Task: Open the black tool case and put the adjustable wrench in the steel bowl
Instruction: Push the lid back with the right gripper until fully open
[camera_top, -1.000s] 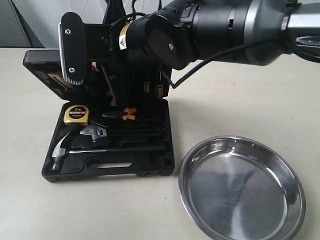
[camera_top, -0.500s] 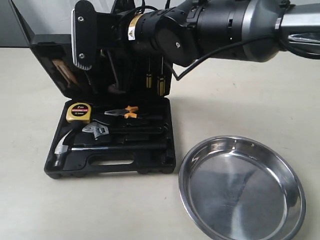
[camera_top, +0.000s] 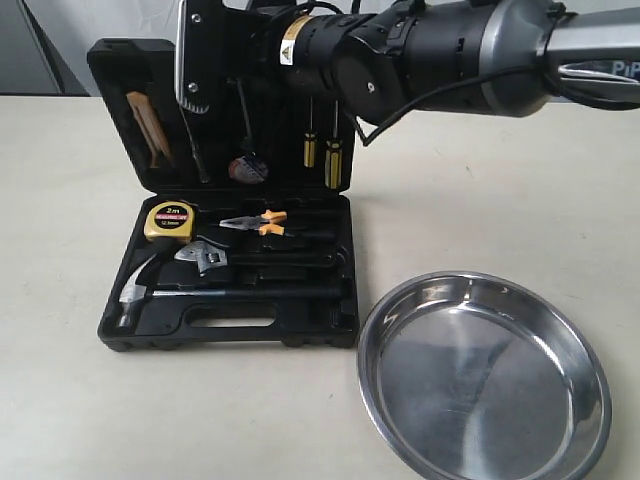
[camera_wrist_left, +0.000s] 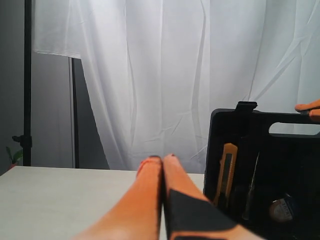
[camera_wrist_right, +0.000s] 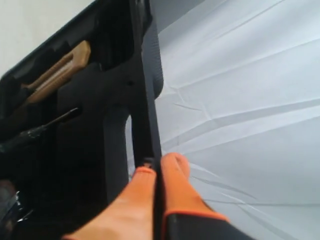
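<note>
Since half a second before, the lid (camera_top: 120, 70) had swung further back to near upright and the right arm had moved back with it; the case base had slid slightly right on the worktop (camera_top: 500, 180). The right tool (camera_wrist_right: 159, 167) was shut on nothing at the lid's thin edge beside the handle slot, its orange fingertips together. The left tool (camera_wrist_left: 162, 160) was closed on nothing, fingers pressed together, held above the worktop in front of the lid's inner side; it did not show in the exterior view. The black tool case (camera_top: 150, 322) lay open, base flat on the worktop, handle slot toward the camera. The adjustable wrench (camera_top: 205, 258) sat in its recess in the base, silver head to the left, black handle running right, untouched. Just behind it lay the yellow tape measure (camera_top: 170, 222) and the orange-handled pliers (camera_top: 262, 222); just in front lay the hammer (camera_top: 135, 295). The lid held a utility knife (camera_top: 145, 125) and yellow-handled screwdrivers (camera_top: 333, 160). The steel bowl (camera_top: 480, 380) stood empty on the worktop, just right of the case's front corner.
</note>
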